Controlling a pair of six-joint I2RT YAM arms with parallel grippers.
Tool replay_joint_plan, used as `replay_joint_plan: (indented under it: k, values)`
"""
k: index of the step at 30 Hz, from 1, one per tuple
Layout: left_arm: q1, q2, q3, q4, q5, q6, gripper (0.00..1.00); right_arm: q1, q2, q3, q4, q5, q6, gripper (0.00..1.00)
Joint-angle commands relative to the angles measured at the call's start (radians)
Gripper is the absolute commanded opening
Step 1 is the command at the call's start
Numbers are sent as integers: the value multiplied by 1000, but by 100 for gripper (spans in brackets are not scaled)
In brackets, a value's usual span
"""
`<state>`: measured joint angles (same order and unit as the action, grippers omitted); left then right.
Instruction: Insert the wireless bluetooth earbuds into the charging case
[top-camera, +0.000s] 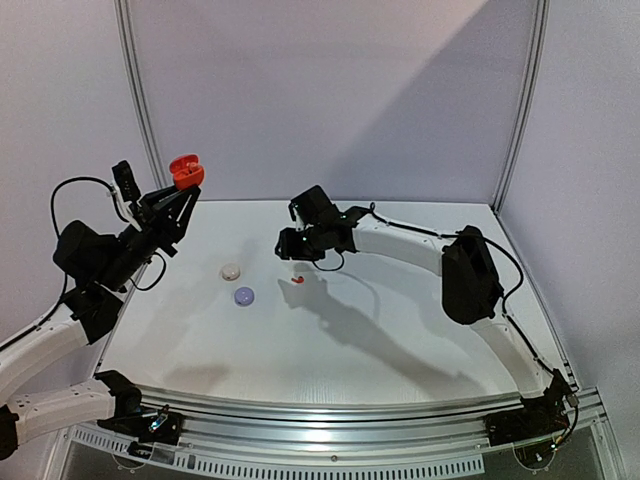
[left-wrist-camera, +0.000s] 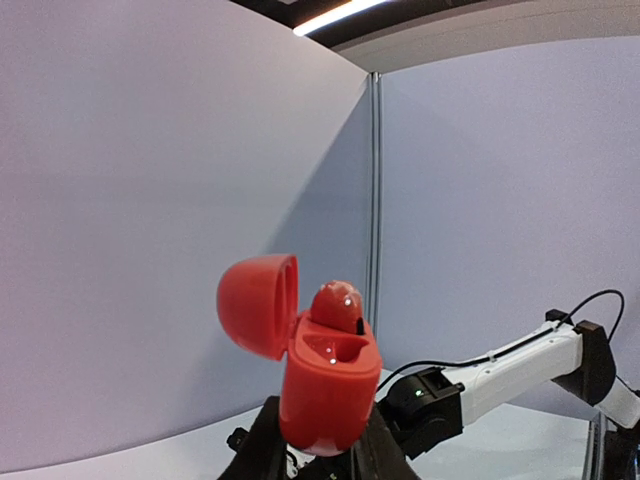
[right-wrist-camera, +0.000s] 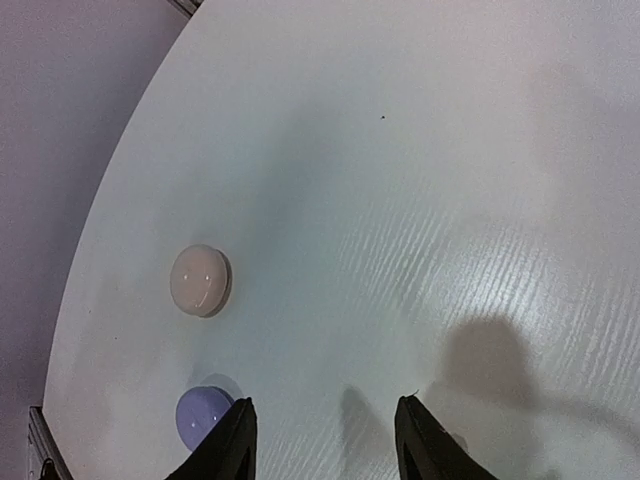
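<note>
Nearest my bases on the table (top-camera: 400, 340) lies the lilac case (top-camera: 244, 296), closed, just beside the white case (top-camera: 231, 271) on its near right side. The white case is also closed and sits lid up. To the right of the white case, clear of both cases, a loose red earbud (top-camera: 297, 281) lies on the bare surface, and I judge it to be the piece left to seat. My right gripper (right-wrist-camera: 325, 445) hangs above the table just beyond that earbud, on the right of the white case. Its fingers are spread with nothing between them. Its own camera shows the white and lilac cases but not the red earbud, so I read this as a hover before a pick that is not yet lined up. Left of the white case and well above it, my left gripper (top-camera: 183, 193) is pressed tight on the lower body of the red charging case (left-wrist-camera: 325, 390). It holds the case off the table with the lid (left-wrist-camera: 258, 305) swung back and the pockets turned up and toward the right arm, presumably so a bud can be dropped in from above. One red earbud (left-wrist-camera: 337, 305) already stands in the far pocket, and the near pocket appears empty. By my judgement the red pair is half done. The risk is a small, smooth bud slipping during the lift.
</note>
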<state>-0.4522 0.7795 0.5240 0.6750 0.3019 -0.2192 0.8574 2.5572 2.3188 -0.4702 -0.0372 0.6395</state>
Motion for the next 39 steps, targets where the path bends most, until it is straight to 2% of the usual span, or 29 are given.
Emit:
replay_joint_plan:
  k: [1, 11, 17, 25, 39]
  values:
    - [19, 6, -15, 9, 5, -15, 0, -29, 117, 128, 33, -70, 42, 47]
    - [24, 7, -16, 9, 11, -20, 0, -40, 212, 136, 41, -114, 91, 44]
    - [25, 9, -15, 12, 13, -12, 0, -39, 212, 134, -34, -119, 82, 40]
    - [26, 15, -15, 12, 22, -8, 0, -34, 194, 133, -183, -169, -3, 38]
    - [26, 20, -13, 8, 39, -12, 0, -2, 171, 113, -254, -258, -111, 35]
